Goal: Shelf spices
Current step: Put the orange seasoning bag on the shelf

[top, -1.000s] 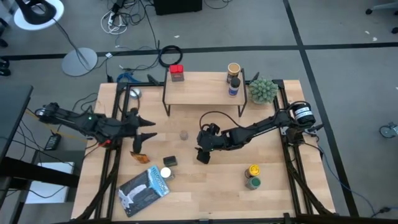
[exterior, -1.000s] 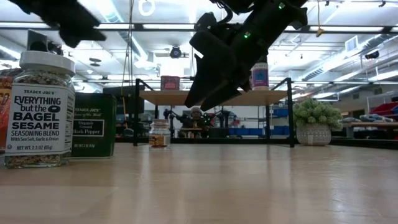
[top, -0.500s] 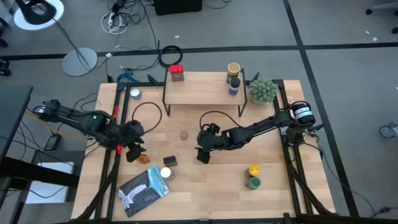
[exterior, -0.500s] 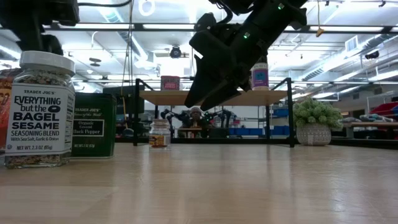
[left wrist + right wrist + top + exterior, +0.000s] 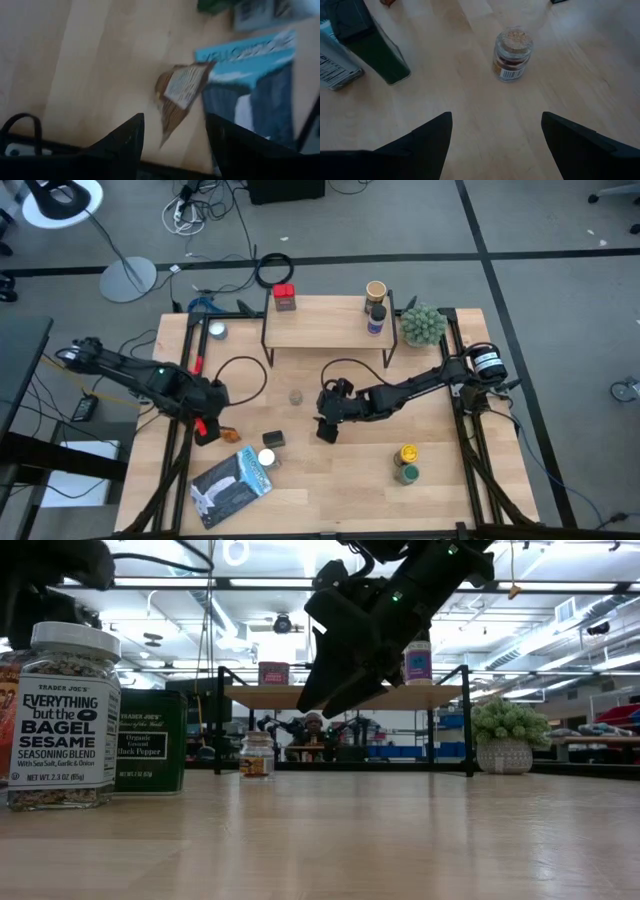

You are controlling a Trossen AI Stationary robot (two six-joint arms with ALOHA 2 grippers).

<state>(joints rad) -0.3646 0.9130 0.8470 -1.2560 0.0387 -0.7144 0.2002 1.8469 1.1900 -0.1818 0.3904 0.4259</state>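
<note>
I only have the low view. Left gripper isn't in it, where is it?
Observer: Left gripper is at the table's left edge, over a small brown packet.
Operator: Holding it?
Observer: No. Its fingers stand open with the packet lying flat on the table between them.
Operator: And the right one up top, what's it aimed at?
Observer: Right gripper is open, facing a small cork-topped jar standing upright on the table.

Shelf (image 5: 325, 328) at 12 o'clock, three spices on it; left gripper (image 5: 207, 427) at 9 o'clock over packet (image 5: 231, 434).
</note>
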